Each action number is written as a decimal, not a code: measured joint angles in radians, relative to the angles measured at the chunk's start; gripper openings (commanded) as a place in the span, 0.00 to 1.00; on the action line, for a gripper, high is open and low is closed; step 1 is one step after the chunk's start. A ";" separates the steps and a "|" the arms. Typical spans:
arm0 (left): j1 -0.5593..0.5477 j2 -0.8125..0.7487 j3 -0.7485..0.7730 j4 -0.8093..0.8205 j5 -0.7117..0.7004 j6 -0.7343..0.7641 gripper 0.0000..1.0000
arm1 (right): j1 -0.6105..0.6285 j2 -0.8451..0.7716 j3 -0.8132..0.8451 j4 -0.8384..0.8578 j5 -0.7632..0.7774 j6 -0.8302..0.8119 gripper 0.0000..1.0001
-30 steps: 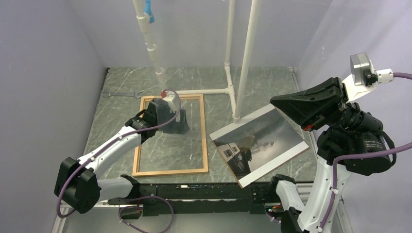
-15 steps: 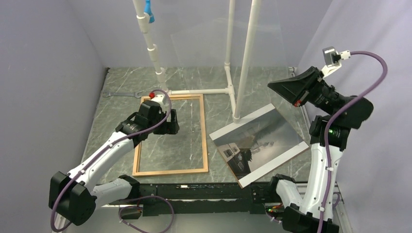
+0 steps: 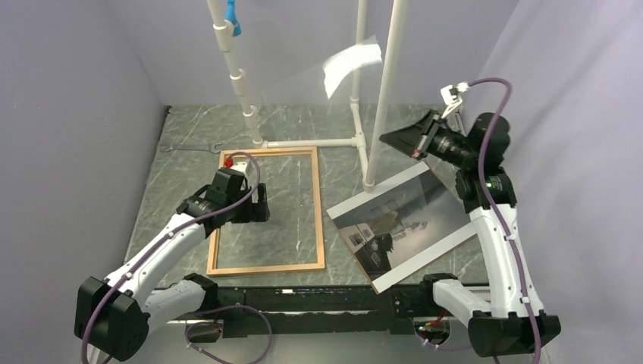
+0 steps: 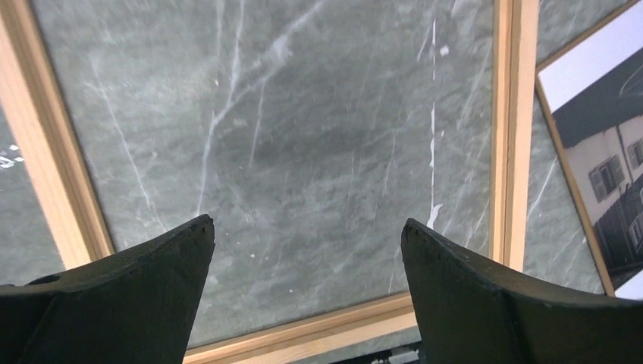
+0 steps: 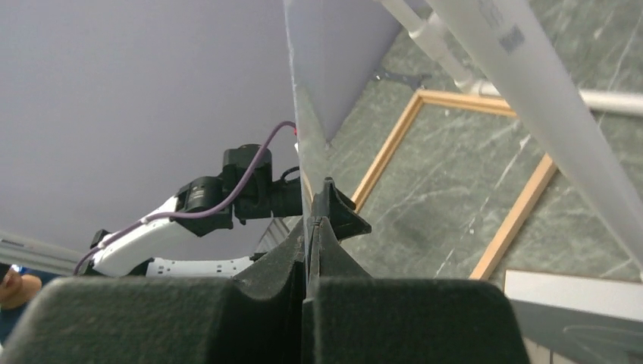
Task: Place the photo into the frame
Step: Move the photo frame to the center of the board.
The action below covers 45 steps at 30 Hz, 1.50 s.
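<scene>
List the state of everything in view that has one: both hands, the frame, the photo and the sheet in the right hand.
left hand: open, empty, above the frame's opening.
right hand: shut on the clear sheet's edge, raised.
clear sheet: held in the air, off the table.
frame: flat on the table, empty, marble showing through.
photo: face up, right of the frame, not in it.

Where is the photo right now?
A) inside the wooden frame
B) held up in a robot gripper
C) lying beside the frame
C: the photo lies flat to the right of the frame, outside its wooden strips.
</scene>
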<state>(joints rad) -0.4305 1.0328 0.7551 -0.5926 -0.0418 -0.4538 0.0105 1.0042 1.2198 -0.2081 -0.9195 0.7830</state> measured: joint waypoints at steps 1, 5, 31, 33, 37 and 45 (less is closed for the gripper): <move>0.000 0.000 -0.012 0.000 0.011 -0.004 0.94 | 0.036 0.009 -0.004 -0.025 0.037 -0.011 0.00; 0.000 0.013 -0.055 0.006 0.065 -0.014 0.93 | 0.104 0.015 -0.054 -0.085 0.170 -0.026 0.00; 0.270 0.212 0.019 -0.127 -0.225 -0.064 0.96 | 0.275 -0.105 -0.257 -0.150 0.500 0.047 0.00; 0.317 0.221 0.016 -0.111 -0.214 -0.064 0.95 | 0.278 -0.103 -0.272 -0.151 0.500 0.055 0.00; 0.389 0.266 -0.010 -0.056 -0.152 -0.060 0.92 | 0.283 -0.097 -0.279 -0.150 0.500 0.060 0.00; 0.400 0.376 -0.016 0.004 -0.002 -0.028 0.76 | 0.287 -0.096 -0.279 -0.150 0.499 0.066 0.00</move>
<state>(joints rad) -0.0307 1.4090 0.7387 -0.5888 -0.0441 -0.4816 0.2974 0.9081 0.9409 -0.3584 -0.4202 0.8490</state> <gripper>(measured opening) 0.842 0.007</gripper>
